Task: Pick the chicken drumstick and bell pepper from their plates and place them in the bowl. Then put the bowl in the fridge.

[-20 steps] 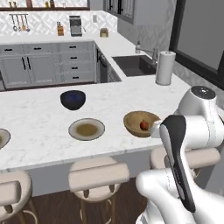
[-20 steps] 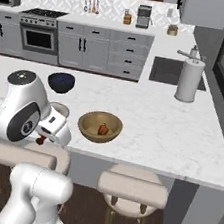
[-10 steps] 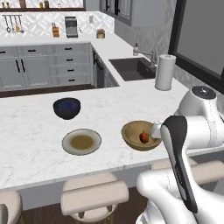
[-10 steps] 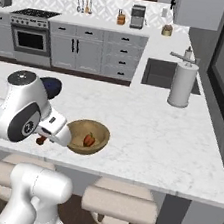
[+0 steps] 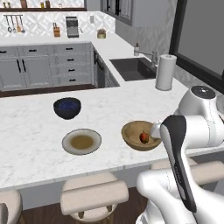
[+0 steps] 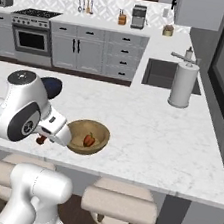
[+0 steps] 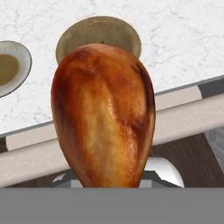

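The chicken drumstick (image 7: 105,113) fills the middle of the hand view, fat end up, with my gripper shut on its lower end; the fingertips are hidden behind it. Past it lies the light wooden bowl (image 7: 99,37) on the white counter. From the base cameras the bowl (image 5: 131,133) holds the red bell pepper (image 5: 144,137) near the counter's front edge. In the right base view my gripper (image 6: 42,138) hangs just left of the bowl (image 6: 101,132), off the counter's edge, with the pepper (image 6: 88,140) inside the bowl. One plate (image 5: 82,141) lies left of the bowl. The fridge is out of view.
A dark blue bowl (image 5: 67,107) sits behind the plate. A paper towel roll (image 5: 166,72) stands by the sink (image 5: 131,68) at the back right. Padded stools (image 5: 94,197) line the counter's front edge below my hand.
The base has driven, so the whole kitchen has shifted in both base views. The drumstick stays in my gripper, held beside the bowl as before.
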You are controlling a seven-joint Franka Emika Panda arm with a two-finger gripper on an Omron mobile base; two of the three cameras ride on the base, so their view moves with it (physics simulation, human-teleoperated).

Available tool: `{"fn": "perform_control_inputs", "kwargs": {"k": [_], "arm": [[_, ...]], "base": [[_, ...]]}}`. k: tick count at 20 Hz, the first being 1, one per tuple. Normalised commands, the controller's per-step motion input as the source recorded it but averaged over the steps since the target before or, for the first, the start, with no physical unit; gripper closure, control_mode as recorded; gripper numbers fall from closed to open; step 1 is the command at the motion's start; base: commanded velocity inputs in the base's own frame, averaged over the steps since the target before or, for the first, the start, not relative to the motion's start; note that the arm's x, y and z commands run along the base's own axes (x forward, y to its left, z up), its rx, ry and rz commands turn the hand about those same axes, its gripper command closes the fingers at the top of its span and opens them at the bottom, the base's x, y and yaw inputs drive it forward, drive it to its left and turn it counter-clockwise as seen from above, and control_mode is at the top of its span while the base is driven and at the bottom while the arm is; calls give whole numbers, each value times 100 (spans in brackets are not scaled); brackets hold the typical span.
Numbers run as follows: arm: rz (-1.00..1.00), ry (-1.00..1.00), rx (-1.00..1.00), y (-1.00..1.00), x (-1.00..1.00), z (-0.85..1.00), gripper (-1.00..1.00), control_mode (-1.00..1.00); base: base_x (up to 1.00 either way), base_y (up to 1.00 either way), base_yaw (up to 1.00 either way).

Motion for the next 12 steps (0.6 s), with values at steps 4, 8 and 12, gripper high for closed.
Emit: {"fn": "perform_control_inputs", "kwargs": {"k": [4,8,12], "arm": [[0,0,0,0,0,0,100,100],[2,0,0,0,12,0,100,-100],[15,0,0,0,81,0,100,-100]], "base": [[25,0,0],[28,0,1],[0,0,0]]}}
